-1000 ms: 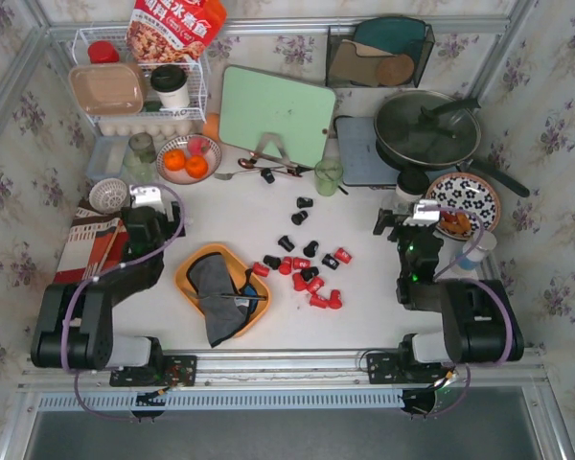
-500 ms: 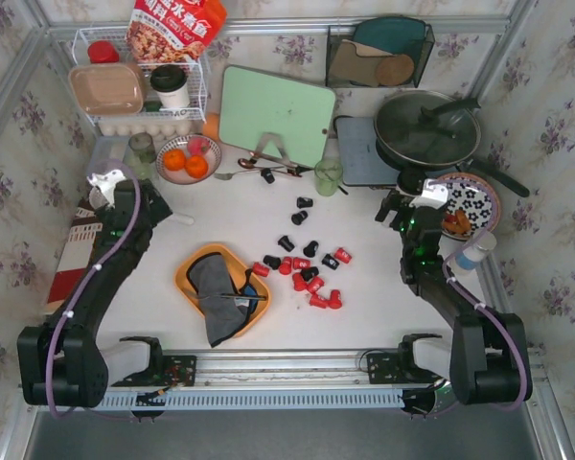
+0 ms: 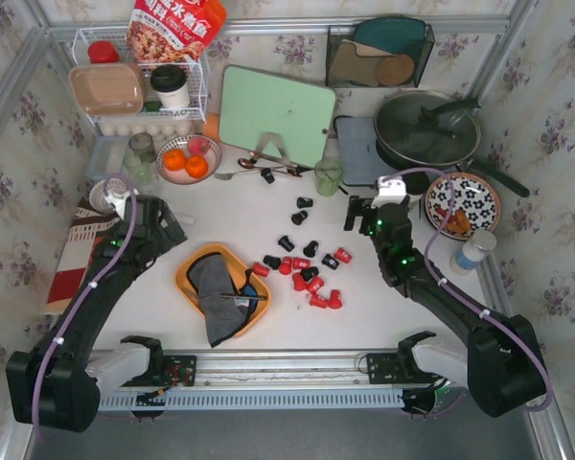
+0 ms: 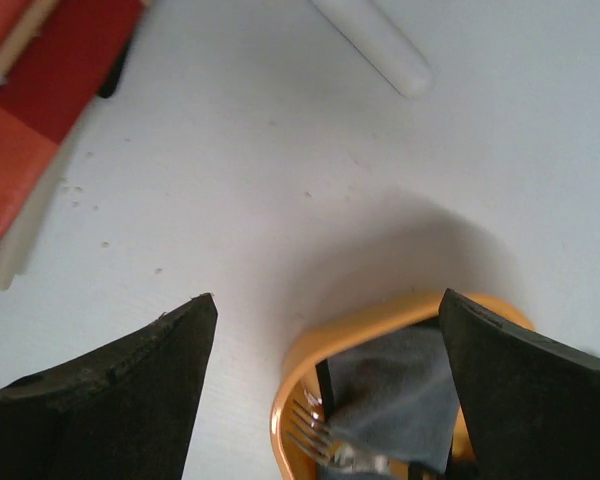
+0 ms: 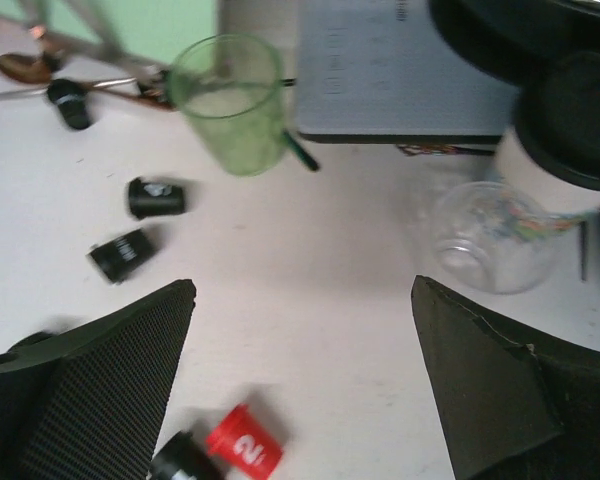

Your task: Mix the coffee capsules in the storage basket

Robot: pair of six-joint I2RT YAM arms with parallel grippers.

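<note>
The orange storage basket [image 3: 186, 270] lies left of centre and holds a grey cloth [image 3: 216, 292] and a fork [image 4: 310, 430]; no capsule shows inside it. Red and black coffee capsules [image 3: 302, 273] lie scattered on the table to its right, with a few black ones [image 3: 300, 211] farther back. My left gripper [image 3: 163, 222] hangs open over the table just behind the basket's far rim [image 4: 360, 325], empty [image 4: 325, 298]. My right gripper [image 3: 362, 218] is open and empty [image 5: 302, 283], above the table right of the capsules. A red capsule [image 5: 242, 447] lies near its fingertips.
A green cup [image 3: 328, 177], spoons and a green cutting board [image 3: 276, 113] stand behind the capsules. A pan [image 3: 426, 129], a flowered plate [image 3: 463, 201] and a clear glass [image 5: 490, 235] are at the right. A red striped cloth [image 3: 86, 240] and a white stick [image 3: 184, 218] lie at the left.
Both arms have unfolded from their rest poses. The left gripper has risen a little and come slightly nearer the table's front edge; the right gripper has swung left toward the capsules. Both stay open.
</note>
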